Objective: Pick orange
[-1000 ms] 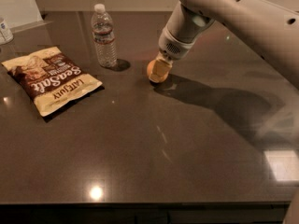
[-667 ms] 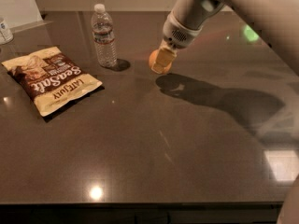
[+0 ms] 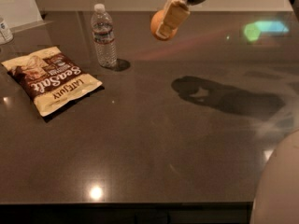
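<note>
The orange (image 3: 156,26) is a small round orange fruit held in the air near the top middle of the camera view, well above the dark table (image 3: 149,143). My gripper (image 3: 164,24) comes down from the top edge and is shut on the orange, with a pale finger (image 3: 172,17) across its front. The arm's shadow lies on the table to the right of centre.
A clear water bottle (image 3: 103,36) stands upright at the back left. A Sea Salt snack bag (image 3: 49,78) lies flat on the left. A small container (image 3: 4,30) shows at the far left edge. A pale robot part (image 3: 278,185) fills the bottom right corner.
My gripper has risen with the orange, lifting it off the table next to the bottle's right, up towards the top of the view.
</note>
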`<action>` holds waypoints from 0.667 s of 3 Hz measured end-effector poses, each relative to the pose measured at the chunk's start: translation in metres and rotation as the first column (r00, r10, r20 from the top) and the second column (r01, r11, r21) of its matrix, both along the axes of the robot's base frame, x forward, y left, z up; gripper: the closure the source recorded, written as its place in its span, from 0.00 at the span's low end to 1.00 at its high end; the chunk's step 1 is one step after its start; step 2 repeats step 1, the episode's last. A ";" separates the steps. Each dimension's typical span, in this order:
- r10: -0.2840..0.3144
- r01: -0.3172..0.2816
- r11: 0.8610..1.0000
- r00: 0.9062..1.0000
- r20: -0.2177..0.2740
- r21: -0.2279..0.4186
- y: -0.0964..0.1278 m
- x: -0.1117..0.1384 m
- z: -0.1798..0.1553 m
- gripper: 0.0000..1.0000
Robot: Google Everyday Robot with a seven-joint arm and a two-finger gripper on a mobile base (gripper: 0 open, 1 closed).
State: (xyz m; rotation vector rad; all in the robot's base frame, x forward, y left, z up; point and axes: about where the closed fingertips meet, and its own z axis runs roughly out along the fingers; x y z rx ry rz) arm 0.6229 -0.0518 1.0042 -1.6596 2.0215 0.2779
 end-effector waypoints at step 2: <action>0.000 0.000 1.000 1.000 0.001 0.001 0.001 0.001 -0.001 1.00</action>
